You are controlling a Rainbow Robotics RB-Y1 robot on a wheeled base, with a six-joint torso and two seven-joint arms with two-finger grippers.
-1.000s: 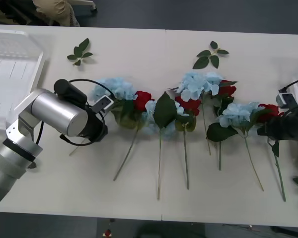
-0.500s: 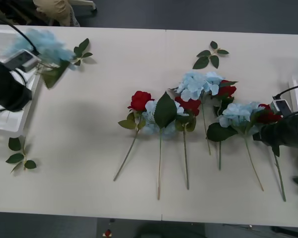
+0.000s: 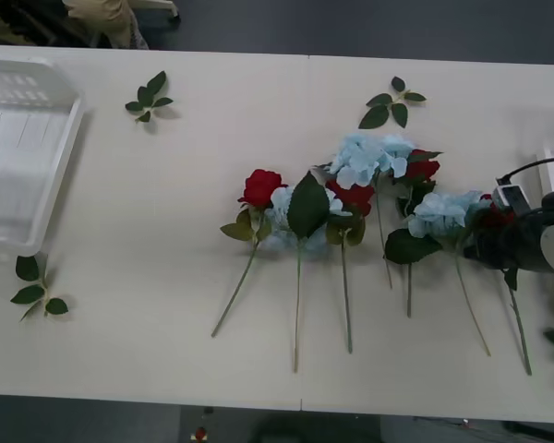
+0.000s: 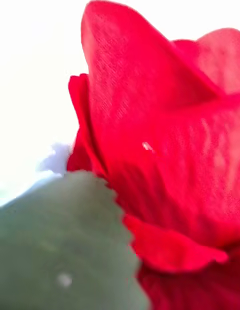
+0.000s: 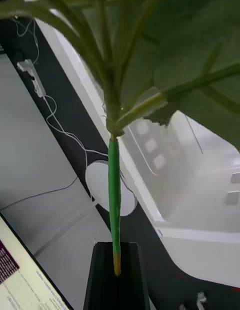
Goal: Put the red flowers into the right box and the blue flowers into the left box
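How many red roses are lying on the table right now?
4 red flowers: one at the row's left end, one in the middle, one behind the upper blue cluster, one mostly hidden at the right gripper. More may be hidden.

Three loose leaf sprigs lay on the white table: one at eleven o'clock, one at one o'clock, one at eight o'clock.

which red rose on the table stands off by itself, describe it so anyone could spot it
Start at the row of flowers across the middle of the table and go to its end on the robot's left. There lies the red rose, its stem slanting down toward the robot's left. Nothing overlaps its head on the outer side; the other roses sit tucked among blue flowers.
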